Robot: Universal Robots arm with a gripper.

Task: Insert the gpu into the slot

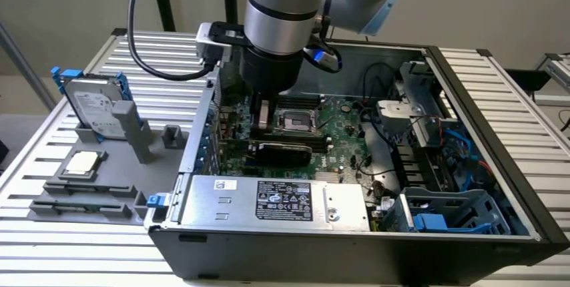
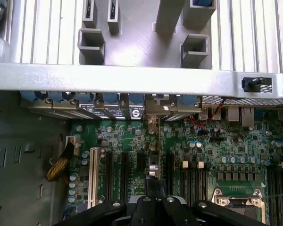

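Note:
The gpu [image 1: 271, 151] is a thin black card standing on edge over the green motherboard [image 1: 343, 123], inside the open computer case. In the wrist view the gpu [image 2: 153, 157] appears edge-on, running from its silver bracket [image 2: 153, 113] at the case's rear wall back to my gripper [image 2: 154, 190]. My gripper [image 1: 263, 127] comes straight down onto the card's top edge and looks shut on it. The blue slot is hidden beneath the card, so I cannot tell how deep the card sits.
The CPU socket [image 1: 294, 121] lies just behind the card and the power supply [image 1: 276, 200] just in front. Black slots [image 2: 193, 174] and a white slot [image 2: 92, 176] flank the card. Outside the case, a grey fixture [image 1: 133, 133] holds a hard drive [image 1: 93, 107].

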